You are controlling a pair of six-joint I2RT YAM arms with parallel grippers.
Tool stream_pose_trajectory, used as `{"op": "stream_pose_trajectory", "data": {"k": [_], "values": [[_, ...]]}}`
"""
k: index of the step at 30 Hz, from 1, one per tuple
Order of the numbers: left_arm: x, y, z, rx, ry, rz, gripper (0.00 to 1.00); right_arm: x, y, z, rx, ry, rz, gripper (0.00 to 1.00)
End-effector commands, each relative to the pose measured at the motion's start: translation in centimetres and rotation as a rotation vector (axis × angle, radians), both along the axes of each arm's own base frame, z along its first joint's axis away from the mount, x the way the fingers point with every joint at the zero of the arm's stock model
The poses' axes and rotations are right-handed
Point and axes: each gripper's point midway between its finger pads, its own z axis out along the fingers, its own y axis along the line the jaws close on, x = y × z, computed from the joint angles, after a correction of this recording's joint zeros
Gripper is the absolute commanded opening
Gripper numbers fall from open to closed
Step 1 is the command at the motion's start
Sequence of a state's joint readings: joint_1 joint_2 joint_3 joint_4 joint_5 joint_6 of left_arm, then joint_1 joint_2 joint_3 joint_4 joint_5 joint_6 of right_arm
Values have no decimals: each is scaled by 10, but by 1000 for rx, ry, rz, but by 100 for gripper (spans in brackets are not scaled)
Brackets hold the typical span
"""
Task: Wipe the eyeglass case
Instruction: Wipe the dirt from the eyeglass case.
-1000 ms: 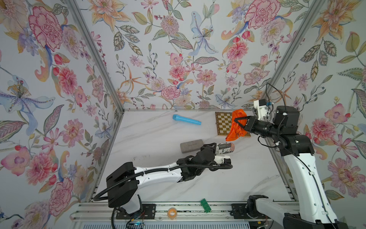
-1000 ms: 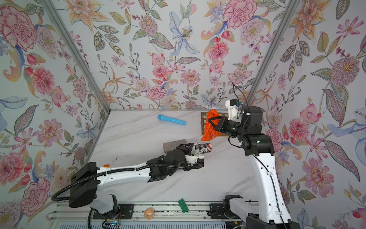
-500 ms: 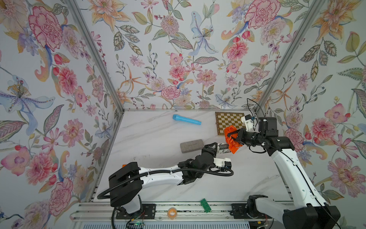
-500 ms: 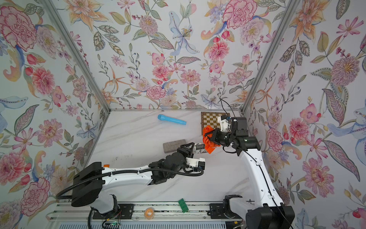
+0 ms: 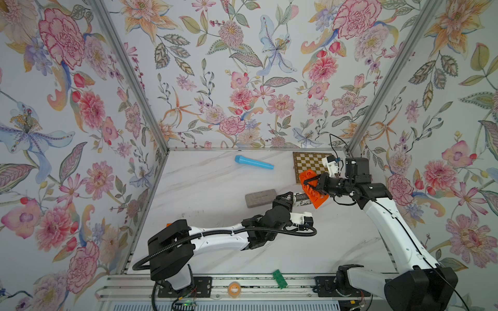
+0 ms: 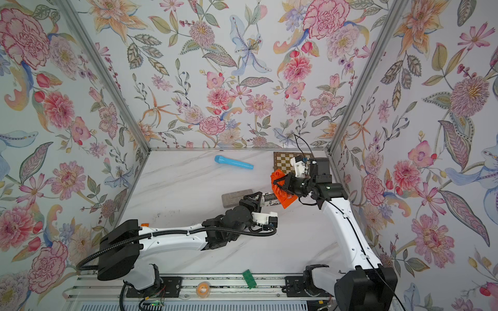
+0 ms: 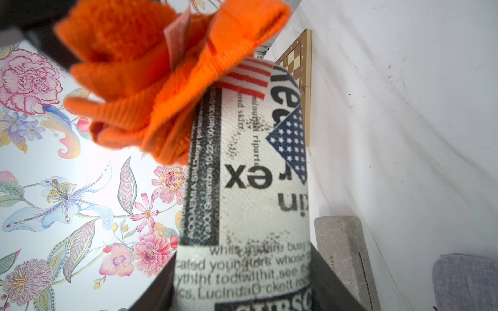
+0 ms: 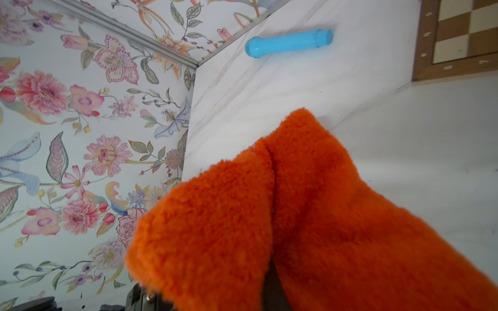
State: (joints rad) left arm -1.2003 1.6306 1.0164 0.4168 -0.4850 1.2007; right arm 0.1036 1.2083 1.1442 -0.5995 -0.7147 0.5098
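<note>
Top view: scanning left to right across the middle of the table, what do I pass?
In a top view: grey block → eyeglass case → orange cloth. The blue tube and chessboard lie farther back and overlap these sideways, so they are left out.

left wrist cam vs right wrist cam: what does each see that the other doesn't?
Left wrist only: the eyeglass case, printed like newspaper, running up the middle of the frame, and a grey block lying on the table beside it.
Right wrist only: the blue tube lying on the table near the wall.
Both: the orange cloth, which in the left wrist view covers the case's far end, plus the chessboard and the white table.
</note>
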Motion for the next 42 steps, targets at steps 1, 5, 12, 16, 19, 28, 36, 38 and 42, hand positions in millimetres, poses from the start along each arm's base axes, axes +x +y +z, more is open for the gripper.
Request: {"op": "stream_pose_trajectory", "data": {"k": [1, 5, 12, 16, 19, 28, 36, 38, 42], "values": [[8, 4, 71, -247, -73, 45, 33, -29, 34, -14, 18, 85, 119, 0], [11, 3, 66, -244, -66, 49, 33, -46, 87, -17, 52, 100, 251, 0], [10, 11, 62, -244, -58, 51, 33, -13, 7, -20, 4, 94, 69, 0], [12, 13, 62, -252, -62, 58, 33, -26, 40, -26, 21, 123, 155, 0], [14, 14, 64, -265, -61, 63, 33, -37, 83, -19, 126, 124, 235, 0], [15, 28, 71, -297, -42, 86, 33, -32, 42, -22, 64, 122, 177, 0], [24, 53, 71, -448, 103, 156, 33, -25, -30, 20, 4, -54, -55, 0], [27, 57, 67, -528, 219, 167, 33, -26, -36, 38, -8, -128, -102, 0], [26, 53, 67, -746, 619, 78, 34, -27, -35, 61, 62, -238, -151, 0]]}}
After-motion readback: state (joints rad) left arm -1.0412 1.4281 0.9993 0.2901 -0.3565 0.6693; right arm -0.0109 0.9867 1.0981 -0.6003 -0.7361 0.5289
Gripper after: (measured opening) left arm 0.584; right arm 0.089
